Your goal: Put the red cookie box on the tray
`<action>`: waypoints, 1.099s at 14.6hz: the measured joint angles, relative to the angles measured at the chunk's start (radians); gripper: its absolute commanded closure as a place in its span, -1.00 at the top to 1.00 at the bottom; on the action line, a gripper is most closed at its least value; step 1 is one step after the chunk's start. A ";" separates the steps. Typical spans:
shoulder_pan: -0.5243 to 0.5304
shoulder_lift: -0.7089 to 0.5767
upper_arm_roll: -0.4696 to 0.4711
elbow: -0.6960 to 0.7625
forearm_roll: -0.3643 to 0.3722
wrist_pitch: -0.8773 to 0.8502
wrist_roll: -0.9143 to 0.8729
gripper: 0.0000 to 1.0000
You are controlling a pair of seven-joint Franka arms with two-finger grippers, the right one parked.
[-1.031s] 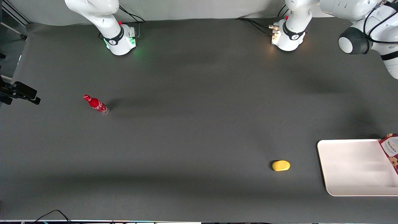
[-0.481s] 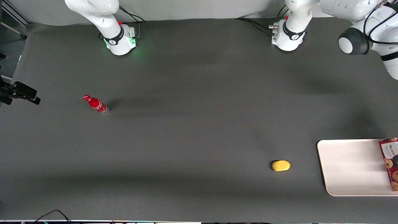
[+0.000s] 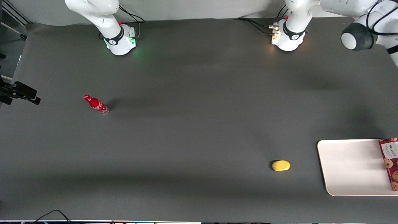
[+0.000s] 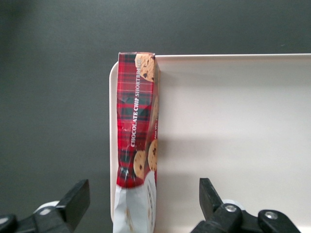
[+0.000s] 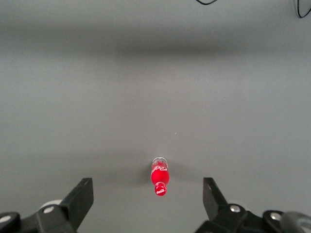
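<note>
Since a second earlier the red cookie box (image 4: 137, 141) had gone from tilted above the tray's edge to lying flat on it, and the dark shape that sat over it half a second back was gone from the front view; the left arm's elbow had also lifted away from the worktop. The box lay along one short edge of the tray (image 4: 233, 131), the edge at the working arm's end of the worktop, its long side running with the rim and one end close to a rounded corner. In the wrist view it looked to sit partly on the rim itself, with its outer long side about level with the tray's outline.

The pincer (image 4: 144, 206) hung above the box's white-label end, its fingers (image 4: 77, 201) spread wide apart and touching nothing, so the box looked released and the placing done, in my judgement.

The risk from here was the perch: resting so near the edge, the box might have tipped or slid off onto the worktop (image 3: 199, 130) if a finger brushed it as the arm drew off. A straight lift would have avoided that.

By count: one cookie box, one white tray, one small red bottle (image 3: 96, 104) standing well apart toward the parked arm's end, and one yellow oval object (image 3: 281, 165) lying near the tray, just off its other short edge.
</note>
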 measured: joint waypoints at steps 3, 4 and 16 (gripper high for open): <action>-0.003 -0.120 -0.001 -0.046 0.002 -0.133 -0.049 1.00; -0.010 -0.170 -0.002 -0.084 0.014 -0.172 -0.086 1.00; -0.180 -0.880 -0.277 -0.701 0.321 -0.326 -0.508 1.00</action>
